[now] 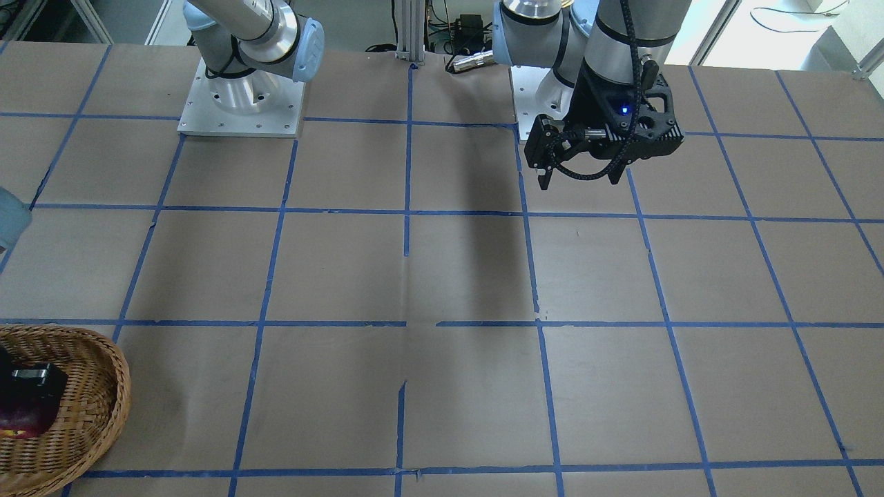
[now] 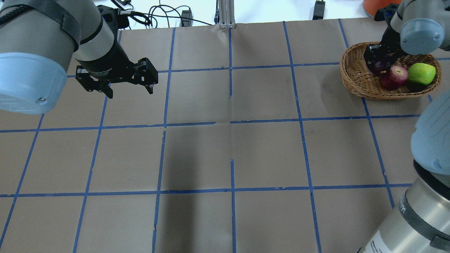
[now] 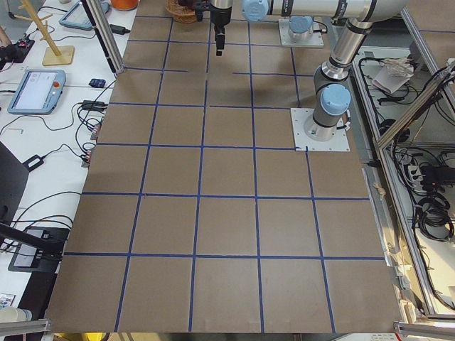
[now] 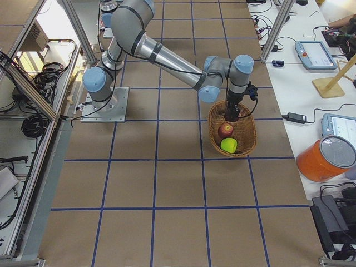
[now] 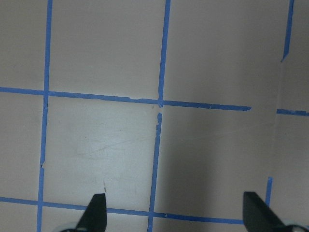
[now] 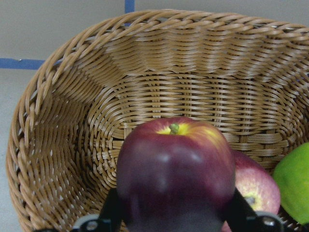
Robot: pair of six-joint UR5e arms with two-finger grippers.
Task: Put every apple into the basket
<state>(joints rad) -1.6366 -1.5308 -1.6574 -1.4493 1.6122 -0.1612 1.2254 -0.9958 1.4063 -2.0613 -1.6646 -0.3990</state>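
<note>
The main hazard lies in the release. The right arm's (image 4: 167, 58) jaws are closed on the sides of the dark maroon, slightly elongated apple (image 6: 176, 169), stem sideways, low inside the oval light-brown wicker basket (image 2: 353, 84). Whether the fruit already rests on the woven floor cannot be told. If it is let go while hanging clear, it could drop against the red apple with the pale yellowish top (image 2: 395, 77) just beside it and bruise both, or set them rolling. As the jaws spread, the one nearer the red apple could shove it. A fingertip catching the weave on the way out could drag or tip the light basket, which stands close to the tabletop edge across from the robot, on the robot's right half.

The basket holds all three fruits within its braided rim. The maroon one is toward one end and in the grip, the red one is in the middle, and the bright yellow-green apple (image 2: 422, 73) is beyond it, touching or nearly touching the red. No apple shows on the tabletop outside.

The left arm's jaws hang wide apart and empty, their fingertips (image 5: 96, 208) above bare tabletop on the robot's left half, well away from the basket.
</note>
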